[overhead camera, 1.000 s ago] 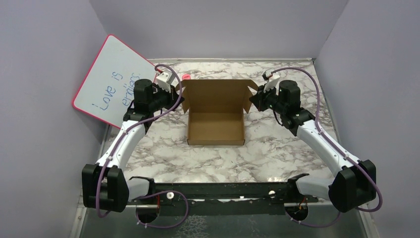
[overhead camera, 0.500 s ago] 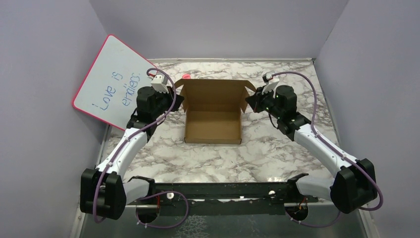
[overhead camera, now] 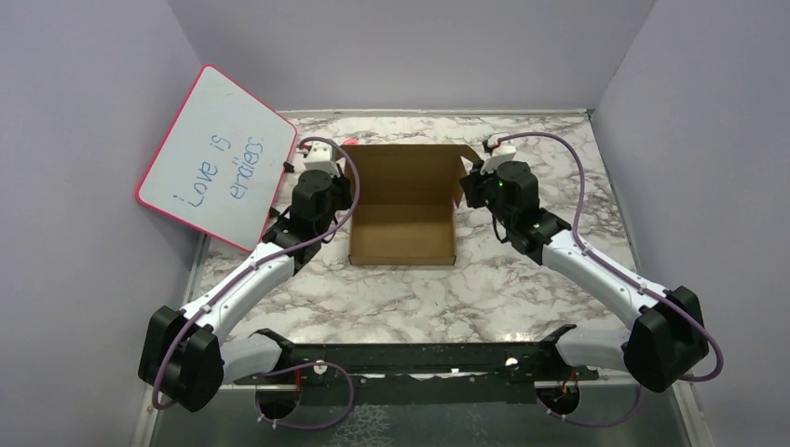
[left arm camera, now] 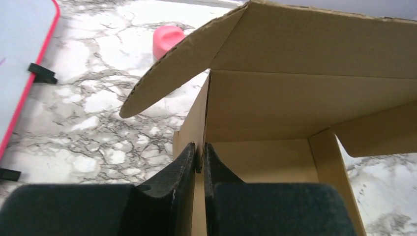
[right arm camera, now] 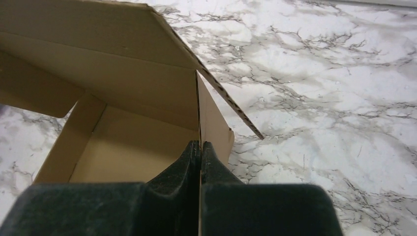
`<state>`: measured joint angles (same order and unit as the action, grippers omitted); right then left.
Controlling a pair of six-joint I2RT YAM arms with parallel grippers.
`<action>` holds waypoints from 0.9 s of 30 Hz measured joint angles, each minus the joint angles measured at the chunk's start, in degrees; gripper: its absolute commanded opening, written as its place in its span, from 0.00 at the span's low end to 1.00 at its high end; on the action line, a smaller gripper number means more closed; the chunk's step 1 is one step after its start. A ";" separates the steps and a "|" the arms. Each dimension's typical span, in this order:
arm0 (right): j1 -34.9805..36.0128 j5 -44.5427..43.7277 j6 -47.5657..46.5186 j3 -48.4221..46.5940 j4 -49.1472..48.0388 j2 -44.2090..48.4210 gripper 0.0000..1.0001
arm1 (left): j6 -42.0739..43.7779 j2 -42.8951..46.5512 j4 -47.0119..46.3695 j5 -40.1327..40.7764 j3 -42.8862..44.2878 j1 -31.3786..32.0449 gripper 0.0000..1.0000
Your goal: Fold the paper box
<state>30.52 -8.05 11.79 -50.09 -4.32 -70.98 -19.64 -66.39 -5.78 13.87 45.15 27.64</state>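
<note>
Marble-patterned table (overhead camera: 522, 279) is seen beneath everything, and the paper box (overhead camera: 403, 223) is set on it toward the far middle, between the two arms. A pink-framed whiteboard (overhead camera: 214, 158) is propped at the far left, apart from the box. The folding is judged well advanced: a shallow tray is already formed, four walls raised around a flat floor. Left to do, it seems, is the lid (overhead camera: 405, 172), stood upright at the far wall with its side flaps splayed outward; these are to be turned in and the lid brought down. Nothing is seen inside the tray. The lid's left side flap is pinched by the left gripper (left arm camera: 199, 147), its jaws drawn to a thin slot filled by the cardboard edge. The lid's right side flap is clamped likewise by the right gripper (right arm camera: 200, 145), its jaws all but meeting. A small pink object (left arm camera: 167, 39), not identifiable, is seen just behind the left flap.
</note>
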 measured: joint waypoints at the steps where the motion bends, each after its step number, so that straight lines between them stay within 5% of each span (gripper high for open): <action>1: 0.50 -0.85 -0.37 0.00 -0.22 -0.13 0.05 | 0.74 -0.11 0.00 2.29 0.09 0.39 0.14; 9: 2.05 -7.72 -5.49 1.66 -7.06 -1.90 0.06 | 7.02 -1.79 -5.97 12.50 -0.39 3.89 0.14; 27: 3.06 -21.31 -4.72 -3.67 -14.47 -12.70 0.07 | 6.78 -15.34 -16.04 18.82 5.03 4.79 0.14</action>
<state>33.58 -29.36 7.07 -53.76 -18.79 -83.68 -12.86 -81.73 -21.82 32.69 50.17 32.42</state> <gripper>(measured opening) 0.066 0.145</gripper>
